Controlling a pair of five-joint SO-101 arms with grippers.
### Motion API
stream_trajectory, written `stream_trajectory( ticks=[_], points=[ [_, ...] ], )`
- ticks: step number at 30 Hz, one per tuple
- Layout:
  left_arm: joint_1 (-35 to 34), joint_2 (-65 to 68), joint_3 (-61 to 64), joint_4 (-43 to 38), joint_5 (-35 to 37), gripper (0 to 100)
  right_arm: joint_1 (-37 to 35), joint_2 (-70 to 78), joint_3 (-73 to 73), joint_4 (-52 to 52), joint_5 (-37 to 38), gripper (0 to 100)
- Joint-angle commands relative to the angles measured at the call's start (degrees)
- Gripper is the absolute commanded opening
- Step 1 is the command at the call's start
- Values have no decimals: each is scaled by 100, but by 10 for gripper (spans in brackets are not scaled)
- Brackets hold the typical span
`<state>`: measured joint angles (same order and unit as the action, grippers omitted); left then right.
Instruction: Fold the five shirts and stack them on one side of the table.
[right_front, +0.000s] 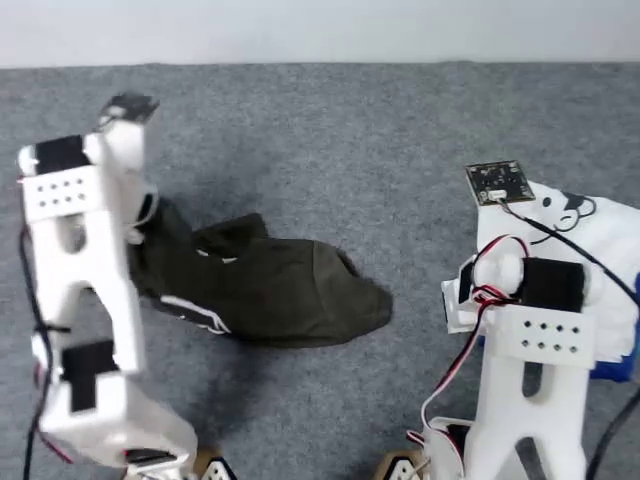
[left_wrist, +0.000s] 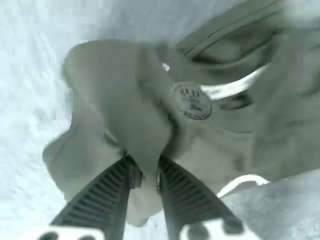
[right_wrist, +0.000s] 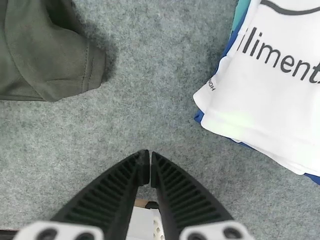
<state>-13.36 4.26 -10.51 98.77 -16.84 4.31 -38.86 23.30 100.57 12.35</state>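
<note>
Dark shirt (right_front: 270, 290) is pinched by left gripper (left_wrist: 148, 172) jaws; right gripper (right_wrist: 150, 162) jaws are pressed together, empty. Fold is judged underway, with cloth to be drawn toward 3 o'clock.

Dark lettering (right_wrist: 280, 60) on white shirt (right_wrist: 260, 115); blurred round label (left_wrist: 192, 101) on dark shirt (left_wrist: 110, 95)

Both arms are built of white printed links with black servo blocks set into them. The left arm (right_front: 75, 265) carries a plate with a grid of small round holes. A black cable runs along its left edge, with red wire near its base. The right arm (right_front: 530, 400) has a similar holed plate, a loop of red, white and black wires, and a small dark circuit board (right_front: 498, 181) at its far end, trailing a black cable. The left gripper (left_wrist: 149, 172) and right gripper (right_wrist: 150, 160) each have black ribbed fingers on a white base.
</note>
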Motion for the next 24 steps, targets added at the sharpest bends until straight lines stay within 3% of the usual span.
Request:
stream_trajectory(
  ticks=[1,8,13,19,24],
  points=[
    [914,-985,215,167,308,4,-31,-145,-35,233,-62,9],
    [2831,-888,1270,-97,765,4,-13,-145,-35,233,-62,9],
    [3771,-782,1815,-527,1099,28,646,-92,-35,189,-53,9],
    [3314,-1336,1622,-97,1653,219,1042,-92,-35,180,158,9],
    [2426,-2295,1473,176,1415,231,1024,-92,-88,-145,229,52]
  ],
)
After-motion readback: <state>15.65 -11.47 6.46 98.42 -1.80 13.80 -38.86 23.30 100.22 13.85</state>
